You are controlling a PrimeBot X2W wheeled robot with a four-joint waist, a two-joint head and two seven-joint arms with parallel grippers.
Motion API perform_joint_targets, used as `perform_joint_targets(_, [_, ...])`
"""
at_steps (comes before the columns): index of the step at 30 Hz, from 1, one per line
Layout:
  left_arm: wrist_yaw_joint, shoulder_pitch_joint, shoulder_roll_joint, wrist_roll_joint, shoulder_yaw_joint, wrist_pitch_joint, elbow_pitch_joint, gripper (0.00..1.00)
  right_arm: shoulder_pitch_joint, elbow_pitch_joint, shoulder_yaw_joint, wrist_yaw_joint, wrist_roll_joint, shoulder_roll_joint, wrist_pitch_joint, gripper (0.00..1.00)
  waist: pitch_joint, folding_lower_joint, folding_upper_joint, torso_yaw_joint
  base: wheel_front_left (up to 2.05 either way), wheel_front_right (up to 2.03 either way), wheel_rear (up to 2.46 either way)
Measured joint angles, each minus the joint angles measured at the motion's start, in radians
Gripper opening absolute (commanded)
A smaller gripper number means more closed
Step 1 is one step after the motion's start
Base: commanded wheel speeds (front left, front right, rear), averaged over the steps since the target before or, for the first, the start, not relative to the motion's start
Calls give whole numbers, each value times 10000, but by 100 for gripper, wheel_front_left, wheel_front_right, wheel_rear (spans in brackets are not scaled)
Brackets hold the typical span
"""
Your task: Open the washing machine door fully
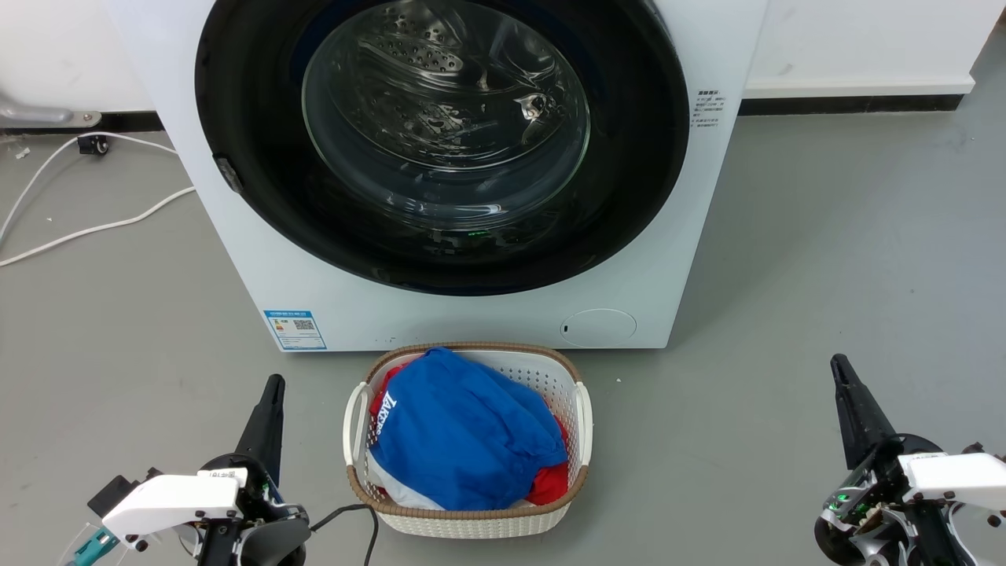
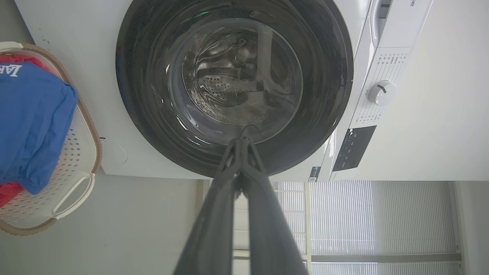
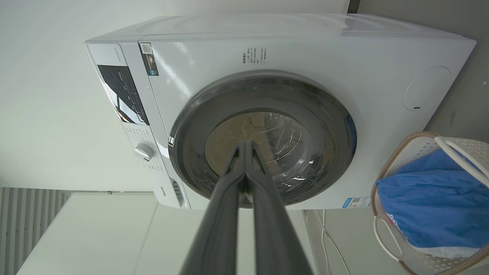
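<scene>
Black washing machine door [image 1: 637, 157]: one, closed | left hand [image 1: 273, 389], right hand [image 1: 842, 369]: pressed together

laundry corner, white washing machine [image 1: 471, 322], basket of clothes [image 1: 471, 525]

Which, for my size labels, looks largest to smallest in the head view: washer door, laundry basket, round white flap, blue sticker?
1. washer door
2. laundry basket, nearer the camera
3. round white flap and blue sticker: about alike, not ranked
</scene>
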Motion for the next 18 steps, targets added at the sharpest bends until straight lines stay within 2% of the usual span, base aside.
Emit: perform_joint_targets(18, [2,-4,-13,12,21,33,2,0,0,0,-19,0,-13,13,21,0,0,0,0,0,0,0,0])
